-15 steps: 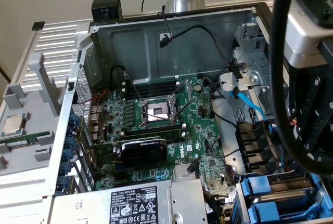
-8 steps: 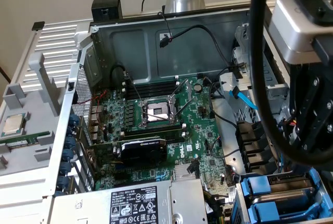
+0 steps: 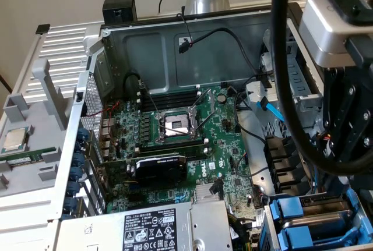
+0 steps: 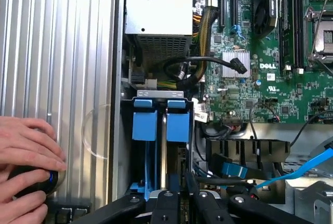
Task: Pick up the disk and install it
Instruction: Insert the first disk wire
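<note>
1. The claw (image 4: 187,186) is held over the drive bay (image 4: 158,94), which lies just beside the circuit board (image 4: 260,94) at the corner of the case. Its jaws are drawn almost fully together; whether anything is pinched between them cannot be told.
2. The disk (image 4: 177,127) is judged to be the blue-framed unit nearest the claw, slotted into that bay. A second blue frame (image 4: 145,126) is set right against it, on the side away from the circuit board.
3. A jam could be caused if the disk were pressed while tilted in its rails, and the blue plastic frame could be cracked by the force.
4. The blue cable (image 4: 307,168) and the black leads lying between the bay and the circuit board could be snagged or pinched by the claw's links.
5. A person's hand (image 4: 23,156) is laid on a dark knob with a blue light (image 4: 50,177). It is on the ribbed panel, across the bay from the circuit board, and could be struck if the arm were swung that way.
6. "DELL" can be read in white on the circuit board. A black-and-white warning label (image 3: 148,227) is carried by the grey power box (image 3: 204,227) just beside the circuit board; its print is too small to be read.
</note>
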`<state>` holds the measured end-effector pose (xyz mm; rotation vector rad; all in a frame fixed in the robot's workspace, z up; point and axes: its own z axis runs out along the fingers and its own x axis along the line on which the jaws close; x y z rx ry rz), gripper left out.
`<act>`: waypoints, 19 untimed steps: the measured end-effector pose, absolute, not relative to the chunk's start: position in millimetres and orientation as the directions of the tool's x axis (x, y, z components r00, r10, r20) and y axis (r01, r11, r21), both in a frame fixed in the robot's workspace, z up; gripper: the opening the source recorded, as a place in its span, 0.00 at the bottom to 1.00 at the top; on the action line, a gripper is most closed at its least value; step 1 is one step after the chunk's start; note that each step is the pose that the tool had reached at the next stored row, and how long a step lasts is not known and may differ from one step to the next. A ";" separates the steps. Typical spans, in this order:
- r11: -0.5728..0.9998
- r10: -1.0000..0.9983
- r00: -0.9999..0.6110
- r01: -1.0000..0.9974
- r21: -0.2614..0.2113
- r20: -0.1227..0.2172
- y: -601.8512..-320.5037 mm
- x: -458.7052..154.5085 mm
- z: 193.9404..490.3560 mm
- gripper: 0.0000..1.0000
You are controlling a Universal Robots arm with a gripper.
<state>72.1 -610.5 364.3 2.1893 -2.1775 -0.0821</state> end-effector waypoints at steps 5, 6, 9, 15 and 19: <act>-0.004 -1.000 0.005 -0.997 0.078 0.011 -608.1 75.3 364.4 0.16; -0.004 -1.000 0.005 -0.997 0.078 0.017 -605.9 75.5 364.3 0.16; -0.002 -0.999 0.005 -0.997 0.079 0.040 -597.2 75.7 364.4 0.16; 0.004 -0.993 0.005 -0.997 0.079 0.117 -583.4 75.7 364.3 0.16; 0.010 -0.990 0.001 -0.997 0.079 0.139 -580.9 78.2 364.3 0.16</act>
